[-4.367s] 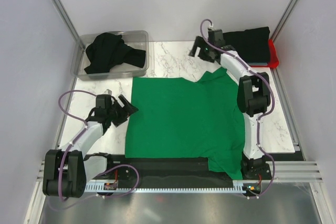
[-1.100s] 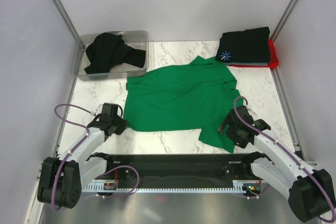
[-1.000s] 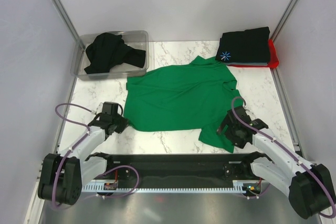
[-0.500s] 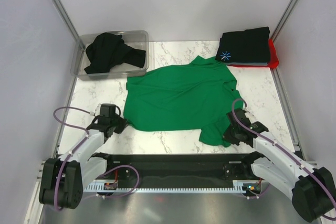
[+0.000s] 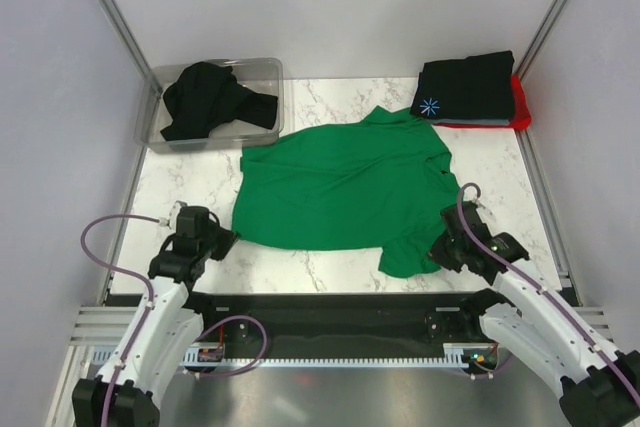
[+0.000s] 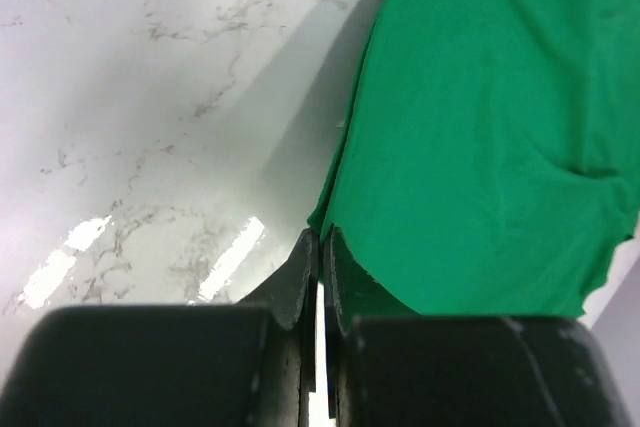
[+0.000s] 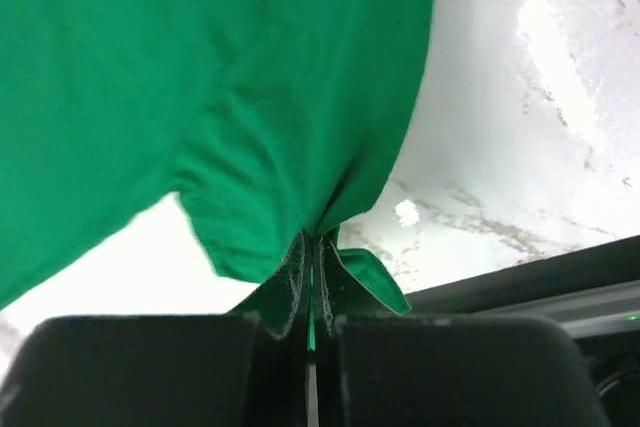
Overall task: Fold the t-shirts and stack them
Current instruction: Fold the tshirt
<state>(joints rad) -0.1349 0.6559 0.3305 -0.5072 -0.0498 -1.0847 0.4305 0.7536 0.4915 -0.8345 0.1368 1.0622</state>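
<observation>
1. The left gripper (image 5: 222, 239) is low over the near left part of the white marble-patterned tabletop (image 5: 330, 107). In the left wrist view its black fingers (image 6: 298, 282) are pressed together. The near-left hem corner of the bright green short-sleeved cloth t-shirt (image 5: 340, 182) is pinched at their tips.
2. The right gripper (image 5: 443, 247) is at the near right, level with the left one. In the right wrist view its jaws are together and clamped on a bunched fold of the green t-shirt (image 7: 250, 77). The cloth gathers into creases where the fingers (image 7: 292, 282) grip it, and a small flap hangs beside them.
3. The green t-shirt lies mostly flat in the middle of the tabletop, between the two grippers and beyond them. Its near right part folds down into a hanging flap at the right gripper. From the left wrist view its surface (image 6: 480, 127) shows soft wrinkles, and its left edge casts a shadow on the marble.
4. At the far left stands a clear plastic rectangular bin (image 5: 158, 135), just beyond the green t-shirt's far left hem corner. A crumpled black t-shirt (image 5: 208, 97) lies inside it.
5. At the far right corner lies a folded black t-shirt with a small blue-white starburst print (image 5: 468, 87). It rests on top of a folded red t-shirt (image 5: 521, 105), which shows only along the right and near edges. This stack sits just beyond the green t-shirt's far sleeve.
</observation>
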